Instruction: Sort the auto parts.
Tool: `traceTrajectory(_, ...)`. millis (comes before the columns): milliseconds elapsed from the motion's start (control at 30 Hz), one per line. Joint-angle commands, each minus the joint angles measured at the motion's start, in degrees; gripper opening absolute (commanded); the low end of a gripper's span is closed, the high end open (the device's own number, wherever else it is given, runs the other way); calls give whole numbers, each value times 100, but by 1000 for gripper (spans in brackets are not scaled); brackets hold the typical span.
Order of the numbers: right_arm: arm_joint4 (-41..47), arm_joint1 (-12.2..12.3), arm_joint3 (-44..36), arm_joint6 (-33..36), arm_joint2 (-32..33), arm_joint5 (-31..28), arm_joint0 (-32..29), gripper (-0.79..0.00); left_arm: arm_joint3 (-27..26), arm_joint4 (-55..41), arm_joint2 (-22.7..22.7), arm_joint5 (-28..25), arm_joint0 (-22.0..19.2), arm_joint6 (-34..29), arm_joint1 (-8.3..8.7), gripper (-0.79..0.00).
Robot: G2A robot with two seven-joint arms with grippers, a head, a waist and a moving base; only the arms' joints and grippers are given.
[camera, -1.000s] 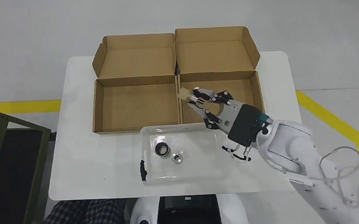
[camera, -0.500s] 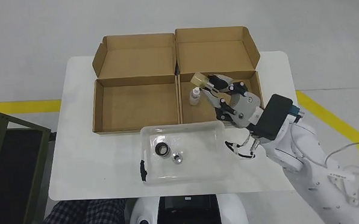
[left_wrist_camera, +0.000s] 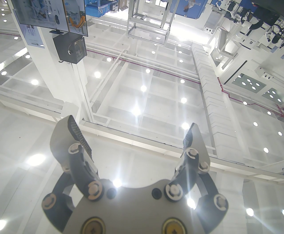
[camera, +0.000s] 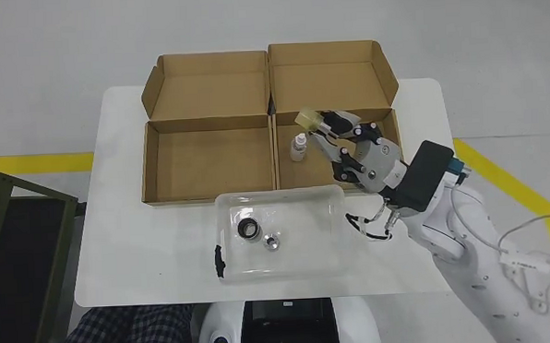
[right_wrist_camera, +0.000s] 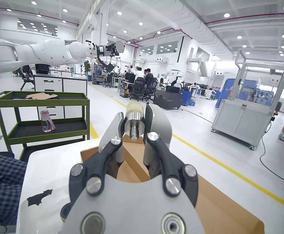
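Top view, from where I stand: the table [camera: 120, 224] carries two open cardboard boxes side by side. One box [camera: 294, 175] lies under the right claw [camera: 312, 124]. The second box [camera: 205, 163] is beside it, on the side away from the arm. A clear tray [camera: 301, 249] sits behind the claw, toward the robot.

The right claw is clamped on a mount [right_wrist_camera: 134, 124], a steel barrel with a cream rubber cap at one end and a threaded stud at the other. It holds the mount over the far rim of the box, close to the wall next to the second box. The jaws bite across the barrel, with the cap pointing away from the wrist and the stud back toward it.

I judge the mount stiff, dense for its size and smooth on the steel, so it may slip or roll. The barrel is the sensible place to hold it, not the thread or the soft cap.

The left claw [left_wrist_camera: 132, 128] points at the ceiling, its jaws wide apart and holding nothing.

A small white bottle [camera: 298, 148] stands upright in the box, just below and beside the held mount. In the tray behind the claw are a bearing [camera: 249, 230] and a small fitting [camera: 272, 243]. A torn piece of black tape [camera: 218, 260] lies at the tray's outer edge.
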Motion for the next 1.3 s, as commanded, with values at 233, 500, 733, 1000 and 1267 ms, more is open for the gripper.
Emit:
traceTrajectory(233, -25, -45, 112, 67, 14, -112, -2, -785, 0, 0, 0, 0, 0, 0, 0, 0)
traceTrajectory(500, -70, -63, 216, 394, 17, -404, -3, -785, 0, 0, 0, 0, 0, 0, 0, 0)
traceTrajectory(733, -167, -84, 418, 733, -111, -665, 7, -785, 0, 0, 0, 0, 0, 0, 0, 0)
traceTrajectory(1000, -276, -75, 860, 1358, -95, -765, -127, -785, 0, 0, 0, 0, 0, 0, 0, 0)
traceTrajectory(1267, -290, 5, 1176, 2019, 399, -838, -285, -785, 0, 0, 0, 0, 0, 0, 0, 0)
